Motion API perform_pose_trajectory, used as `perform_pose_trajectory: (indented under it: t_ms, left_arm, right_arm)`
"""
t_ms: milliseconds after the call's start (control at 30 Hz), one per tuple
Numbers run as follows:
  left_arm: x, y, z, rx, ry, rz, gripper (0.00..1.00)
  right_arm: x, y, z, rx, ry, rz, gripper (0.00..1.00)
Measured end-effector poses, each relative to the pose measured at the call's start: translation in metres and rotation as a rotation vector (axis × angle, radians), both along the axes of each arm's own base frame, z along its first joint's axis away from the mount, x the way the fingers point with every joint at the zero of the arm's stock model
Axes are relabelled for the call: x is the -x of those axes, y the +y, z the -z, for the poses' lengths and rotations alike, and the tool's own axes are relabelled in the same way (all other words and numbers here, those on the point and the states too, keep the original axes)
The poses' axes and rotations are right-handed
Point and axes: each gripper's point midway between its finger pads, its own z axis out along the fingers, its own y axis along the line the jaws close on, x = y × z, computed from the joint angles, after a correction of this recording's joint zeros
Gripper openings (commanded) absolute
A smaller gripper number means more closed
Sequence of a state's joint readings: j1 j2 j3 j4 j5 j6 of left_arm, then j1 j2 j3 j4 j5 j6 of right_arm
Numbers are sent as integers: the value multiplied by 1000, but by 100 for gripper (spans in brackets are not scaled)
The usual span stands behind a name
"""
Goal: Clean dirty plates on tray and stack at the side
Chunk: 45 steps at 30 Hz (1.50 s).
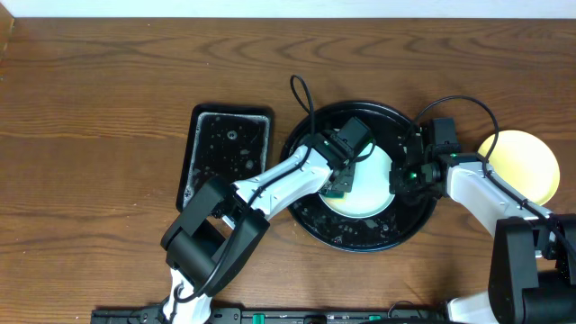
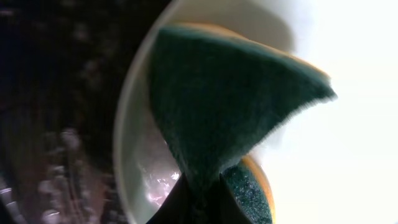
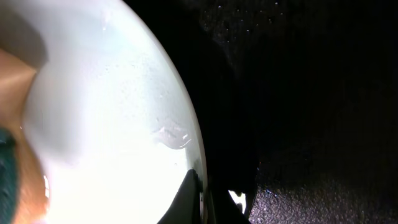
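Clamping a green sponge (image 2: 224,106) in the left pincer (image 2: 199,208), pressing it onto a pale plate (image 1: 371,184) in the black tray (image 1: 360,238). Pinching that plate's right rim with the right pincer (image 1: 402,177). Showing a yellow plate (image 1: 522,166) on the surface (image 1: 108,108) beside the tray.

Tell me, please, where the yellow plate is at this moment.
In the overhead view the yellow plate lies on the table at the far right, just outside the round black tray and beside the right arm.

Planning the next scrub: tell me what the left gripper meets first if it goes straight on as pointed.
The left gripper holds the sponge, so that would press into the pale plate first, likely.
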<state>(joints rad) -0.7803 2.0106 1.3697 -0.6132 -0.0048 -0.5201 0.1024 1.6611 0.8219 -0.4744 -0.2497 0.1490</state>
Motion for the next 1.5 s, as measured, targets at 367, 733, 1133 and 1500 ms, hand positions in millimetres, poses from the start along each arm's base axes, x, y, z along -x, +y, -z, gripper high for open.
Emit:
perform_pose_trajectory:
  t_ms: [367, 733, 1133, 1500]
  left_arm:
    - [-4, 4, -2, -27, -27, -38, 7]
    - [-12, -69, -9, 373, 35, -41, 7]
    - [21, -78, -2, 370, 161, -16, 7]
    - [25, 0, -1, -38, 77, -74, 7]
  right_arm:
    - [3, 1, 0, -3, 11, -3, 1]
    - [3, 1, 1, -4, 13, -4, 1]
    - [4, 2, 1, -6, 15, -6, 1]
    - [5, 3, 1, -7, 19, -9, 1]
